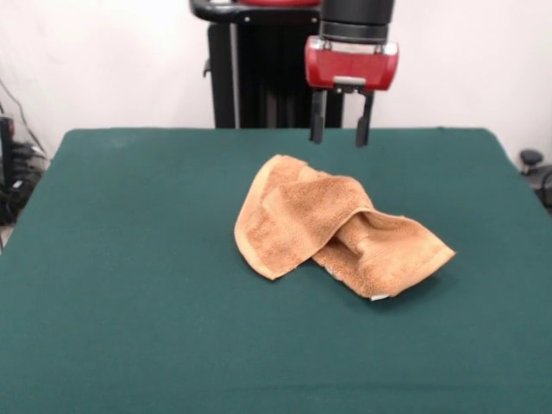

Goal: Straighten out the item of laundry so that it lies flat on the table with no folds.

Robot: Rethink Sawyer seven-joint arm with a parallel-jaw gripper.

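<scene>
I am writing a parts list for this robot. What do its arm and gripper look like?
The arm's last section is a black cylinder. Below it, the gripper has a glossy red, rounded body with a silver plate on top and a small pale patch in front. Two thin, straight black fingers hang from it. No cables or printed markings are visible.

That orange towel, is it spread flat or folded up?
Folded. The towel lies bunched, one flap lapped over another, on the table.
</scene>
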